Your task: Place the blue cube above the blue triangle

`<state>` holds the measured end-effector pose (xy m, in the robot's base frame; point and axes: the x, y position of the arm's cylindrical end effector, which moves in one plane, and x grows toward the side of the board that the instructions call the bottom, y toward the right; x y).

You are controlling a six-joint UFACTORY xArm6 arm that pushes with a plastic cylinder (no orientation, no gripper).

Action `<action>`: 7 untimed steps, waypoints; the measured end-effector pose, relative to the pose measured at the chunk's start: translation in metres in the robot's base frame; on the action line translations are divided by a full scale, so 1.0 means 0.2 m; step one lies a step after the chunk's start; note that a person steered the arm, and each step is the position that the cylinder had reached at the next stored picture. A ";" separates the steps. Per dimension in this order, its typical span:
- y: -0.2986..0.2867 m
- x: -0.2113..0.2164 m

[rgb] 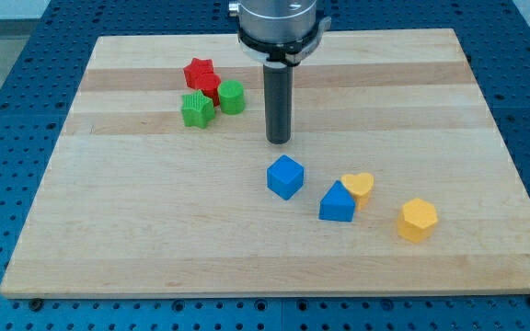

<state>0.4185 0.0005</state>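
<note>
The blue cube (285, 176) sits on the wooden board (155, 239) just below centre. The blue triangle (337, 203) lies to its lower right, a small gap between them. My tip (279, 141) is the lower end of the dark rod and stands just above the blue cube in the view, a short gap apart, slightly to its left.
A yellow heart (360, 187) touches the blue triangle's upper right side. A yellow hexagon (418, 220) lies further right. A red star (201, 74), a red block (211, 89), a green star (196, 109) and a green block (232, 97) cluster at the upper left.
</note>
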 end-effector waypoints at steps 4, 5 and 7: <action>-0.11 0.30; -0.21 0.30; -0.23 0.36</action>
<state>0.4910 -0.0453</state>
